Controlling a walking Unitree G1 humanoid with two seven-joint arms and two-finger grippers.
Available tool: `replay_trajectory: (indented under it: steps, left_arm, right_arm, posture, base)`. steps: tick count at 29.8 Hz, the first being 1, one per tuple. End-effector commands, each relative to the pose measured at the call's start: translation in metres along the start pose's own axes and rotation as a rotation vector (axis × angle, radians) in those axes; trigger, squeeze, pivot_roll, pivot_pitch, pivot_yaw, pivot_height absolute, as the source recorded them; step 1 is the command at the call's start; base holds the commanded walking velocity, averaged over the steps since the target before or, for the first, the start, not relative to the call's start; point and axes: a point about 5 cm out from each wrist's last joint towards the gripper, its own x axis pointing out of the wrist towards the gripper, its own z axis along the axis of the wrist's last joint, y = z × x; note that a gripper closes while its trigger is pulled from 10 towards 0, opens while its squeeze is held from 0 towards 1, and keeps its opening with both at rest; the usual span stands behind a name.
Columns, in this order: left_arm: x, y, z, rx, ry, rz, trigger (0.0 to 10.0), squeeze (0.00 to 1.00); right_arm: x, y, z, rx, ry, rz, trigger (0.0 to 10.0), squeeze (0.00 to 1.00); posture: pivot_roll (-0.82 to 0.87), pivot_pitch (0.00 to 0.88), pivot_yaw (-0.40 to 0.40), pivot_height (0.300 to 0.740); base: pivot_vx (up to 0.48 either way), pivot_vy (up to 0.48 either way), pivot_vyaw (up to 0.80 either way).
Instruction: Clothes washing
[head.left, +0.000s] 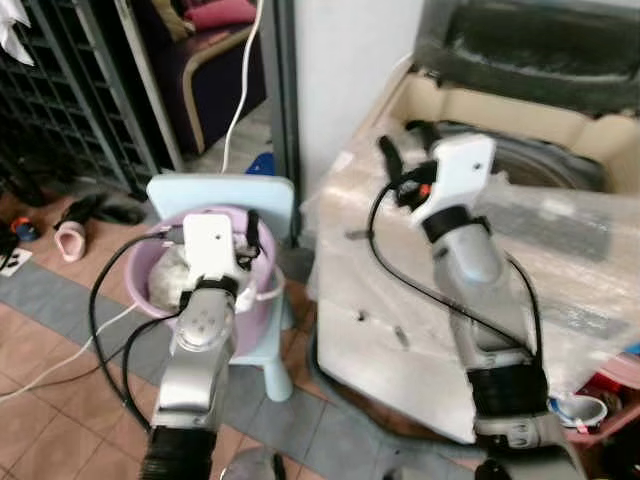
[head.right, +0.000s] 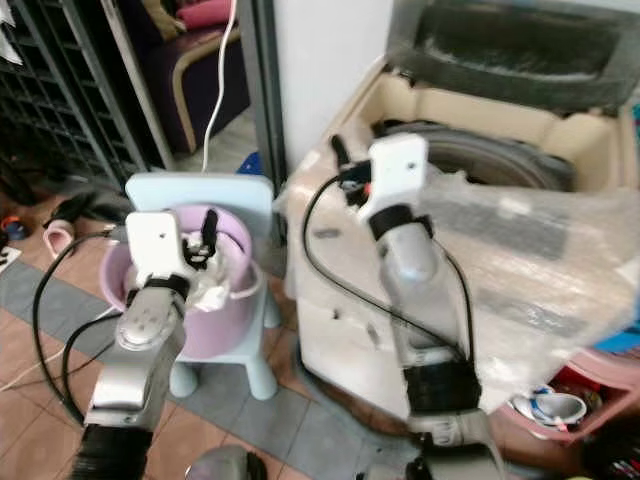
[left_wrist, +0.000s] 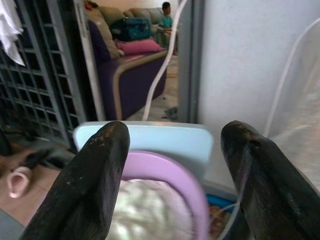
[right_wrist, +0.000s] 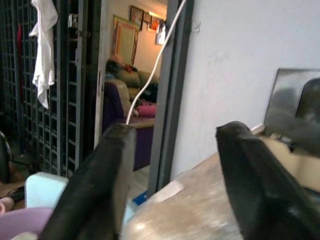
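Laundry (head.left: 170, 275) lies in a purple basin (head.left: 245, 300) on a pale blue stool (head.left: 270, 345) beside the plastic-draped washing machine (head.left: 520, 190). Head views: left gripper (head.left: 250, 232) hangs over the basin, right gripper (head.left: 395, 150) above the washer's corner. Left wrist view: 2 fingers (left_wrist: 85, 185) apart above the laundry, a person (left_wrist: 165, 17) on a distant sofa. Right wrist view: fingers (right_wrist: 100, 180) apart, a white cloth (right_wrist: 45, 50) hanging on a grille.

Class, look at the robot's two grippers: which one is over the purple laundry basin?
The left gripper is over the purple basin of clothes; the right gripper is raised over the plastic-wrapped washing machine.
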Motion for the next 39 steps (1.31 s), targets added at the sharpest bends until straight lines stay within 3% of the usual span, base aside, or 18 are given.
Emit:
replay_trajectory:
  steps: [1,3,6,9,10,13,16,18,19,22,28,31,32,39]
  left_arm:
    - [-0.001,-0.004,0.006,0.003,-0.021,-0.018,10.0,0.0]
    - [-0.003,-0.002,0.006,0.005,-0.016,-0.018,10.0,0.0]
    - [-0.004,-0.001,0.004,0.003,-0.008,-0.017,10.0,0.0]
    - [-0.003,0.0,0.002,-0.005,0.003,-0.018,10.0,0.0]
    - [-0.003,0.0,0.002,-0.005,0.005,-0.019,10.0,0.0]
    - [-0.003,-0.001,0.003,-0.001,0.004,-0.029,10.0,0.0]
    - [-0.003,0.0,0.003,-0.001,0.006,-0.021,10.0,0.0]
    - [-0.004,0.002,0.003,0.009,0.002,0.0,10.0,0.0]
    - [-0.004,0.004,0.004,0.013,-0.003,0.013,10.0,0.0]
    - [-0.005,0.007,0.003,0.019,-0.006,0.019,10.0,0.0]
    - [-0.009,0.013,-0.003,-0.034,0.02,0.017,10.0,0.0]
    - [-0.009,0.013,-0.003,-0.03,0.008,0.013,10.0,0.0]
    - [-0.01,0.012,-0.005,-0.07,0.018,-0.026,10.0,0.0]
    - [-0.015,0.014,-0.007,-0.075,0.029,-0.009,10.0,0.0]
  right_arm:
    - [-0.007,-0.009,-0.001,-0.015,0.019,-0.05,10.0,1.0]
    - [-0.016,-0.013,-0.007,0.008,0.059,-0.086,10.0,1.0]
    - [-0.03,-0.017,-0.019,0.12,0.139,-0.167,10.0,1.0]
    - [-0.033,-0.02,-0.023,0.133,0.169,-0.208,10.0,0.95]
    - [-0.034,-0.021,-0.024,0.143,0.182,-0.226,10.0,0.0]
    - [-0.04,-0.025,-0.031,0.196,0.24,-0.285,10.0,0.0]
    - [-0.041,-0.025,-0.031,0.179,0.251,-0.278,10.0,0.0]
    - [-0.04,-0.026,-0.03,0.116,0.271,-0.263,10.0,0.0]
    - [-0.039,-0.026,-0.03,0.037,0.285,-0.247,10.0,0.0]
    - [-0.039,-0.023,-0.03,0.118,0.264,-0.228,10.0,0.0]
    - [-0.049,-0.039,-0.051,0.048,0.376,-0.283,10.0,0.0]
    - [-0.049,-0.04,-0.053,0.1,0.375,-0.242,10.0,0.0]
    - [-0.048,-0.038,-0.051,0.097,0.357,-0.214,10.0,0.0]
    - [-0.042,-0.034,-0.051,0.13,0.352,-0.184,10.0,0.0]
  posture:
    - [-0.03,0.029,0.049,0.74]
    - [-0.03,0.028,0.048,0.74]
    - [-0.04,0.025,0.046,0.74]
    - [-0.05,0.016,0.052,0.74]
    - [-0.05,0.016,0.052,0.74]
    - [-0.04,0.011,0.055,0.74]
    - [-0.04,0.012,0.056,0.74]
    - [-0.04,0.015,0.054,0.74]
    - [-0.04,0.015,0.053,0.74]
    - [-0.04,0.014,0.05,0.74]
    - [-0.03,0.013,0.049,0.74]
    - [-0.03,0.023,0.043,0.74]
    - [-0.03,0.039,0.041,0.74]
    - [-0.02,0.042,0.033,0.74]
  base:
    - [0.0,0.48,0.0]
    - [0.0,0.48,0.0]
    - [0.0,0.48,0.0]
    - [0.0,0.48,0.0]
    - [0.0,0.48,0.0]
    - [0.0,0.48,0.0]
    - [0.0,0.48,0.0]
    - [0.0,0.48,0.0]
    - [0.0,0.48,0.0]
    - [0.0,0.48,0.0]
    - [0.0,0.137,0.0]
    - [0.0,0.0,0.0]
    - [0.0,0.0,0.8]
    - [0.0,0.0,0.8]
